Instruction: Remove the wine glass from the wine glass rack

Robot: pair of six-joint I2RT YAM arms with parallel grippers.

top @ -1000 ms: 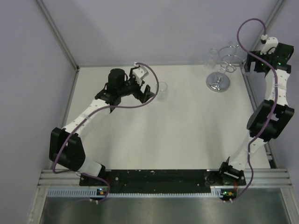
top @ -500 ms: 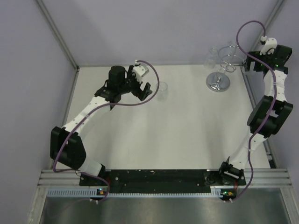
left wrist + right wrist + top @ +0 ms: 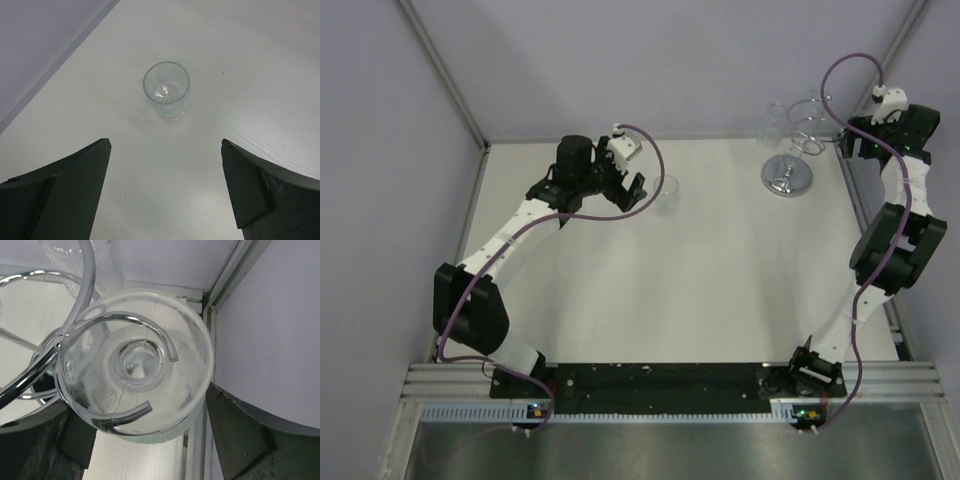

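Job in hand, by the look of it: getting hold of the wine glass and sliding it out of its wire loop.

From above. Find the wine glass rack at the far right corner of the desk, shiny round foot down, wire loops up. See the right gripper up high beside those loops, too small here to tell how wide. See the left gripper well apart from the rack, spread wide, just beside a small glass standing on the desk. Leave that arm alone; no help needed there.

From the left wrist. Same small glass, upright, mouth up, out ahead of the wide-spread fingers. Holding nothing.

From the right wrist. Look down on the wine glass, hanging upside down, round foot on top, resting on a curled wire arm of the rack. Note the open end of that curl, toward the side wall. Right gripper spread wide, one dark finger on each side of the bowl; cannot tell whether touching the glass yet. Another glass just behind, near the back.

To do it well:
- Close softly on the bowl, never hard, for fear of cracking thin glass.
- Lift a tiny bit to take the foot off the wire.
- Slide the stem out through the open end, slow and level, never against the wire.
- Keep off the side wall and the other glass.
- Watch the rack too: tall and thin, likely to tip over from any snag.
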